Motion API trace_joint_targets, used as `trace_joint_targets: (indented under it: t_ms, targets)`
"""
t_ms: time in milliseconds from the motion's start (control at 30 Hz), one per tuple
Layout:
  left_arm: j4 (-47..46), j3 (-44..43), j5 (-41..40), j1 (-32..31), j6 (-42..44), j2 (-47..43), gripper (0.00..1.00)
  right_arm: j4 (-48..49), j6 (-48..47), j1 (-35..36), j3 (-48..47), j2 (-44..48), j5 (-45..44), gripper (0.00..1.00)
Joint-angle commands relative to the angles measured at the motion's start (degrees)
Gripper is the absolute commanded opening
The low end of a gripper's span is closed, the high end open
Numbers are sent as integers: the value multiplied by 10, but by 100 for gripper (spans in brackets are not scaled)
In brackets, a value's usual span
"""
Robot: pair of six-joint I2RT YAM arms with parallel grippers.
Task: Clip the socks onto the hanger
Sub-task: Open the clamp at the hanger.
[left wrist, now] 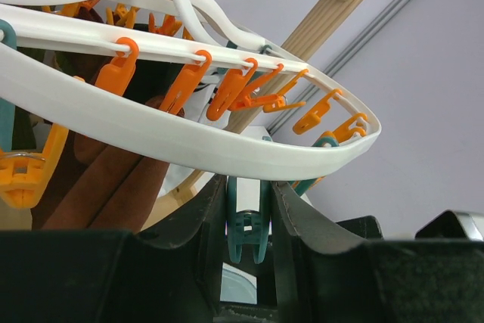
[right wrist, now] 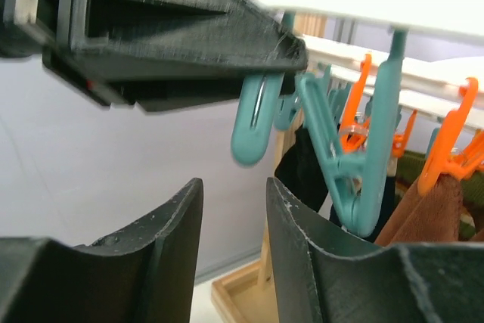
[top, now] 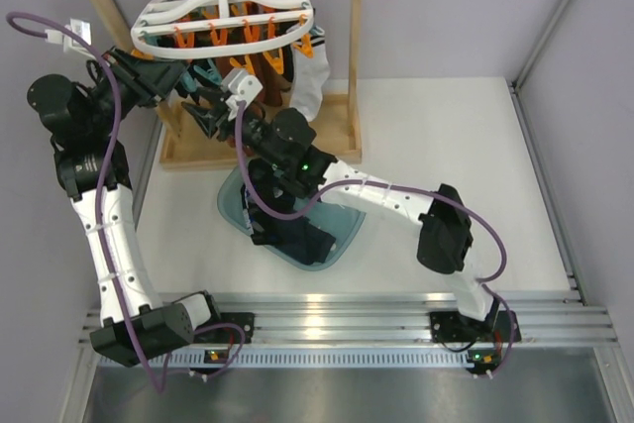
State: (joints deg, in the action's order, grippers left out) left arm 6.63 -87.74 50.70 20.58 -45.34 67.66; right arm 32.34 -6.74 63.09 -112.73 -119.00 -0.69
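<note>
The left gripper [left wrist: 247, 194] clamped a teal clip [left wrist: 247, 240] beneath the hanger [left wrist: 189, 149]; the right gripper [right wrist: 234, 187], jaws slightly parted and empty, hovered beside it; dark socks [top: 302, 240] lay in a tray [top: 230, 200] below the hanger

Your white tabletop [top: 446, 136] evenly lit, pale lilac-grey walls [top: 475, 7] on three sides — wooden rack frame [top: 355, 17] standing far left, aluminium rails [top: 347, 309] along the near edge.
</note>
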Motion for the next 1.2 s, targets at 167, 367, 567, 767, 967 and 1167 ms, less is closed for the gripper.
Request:
trace_joint_targets:
  t_ms: [167, 367, 567, 767, 967, 1167]
  targets:
    - [-33, 13, 10, -1, 5, -24, 0, 16, 23, -12, -111, -29, -31, 41]
    - [-33, 17, 11, -1, 8, -22, 0, -1, 27, -16, -144, -48, -27, 39]
    - [-33, 15, 9, -3, 1, -24, 0, -19, 23, -16, -152, -58, -7, 40]
    - [-33, 16, 11, -3, -3, -26, 0, -24, 17, -17, -152, -58, -8, 23]
    - [24, 7, -6, -2, 15, -27, 17, -18, 23, -19, -151, -54, -25, 0]
    - [51, 17, -28, 0, 8, -36, 45, -15, 46, -28, -146, -48, -19, 0]
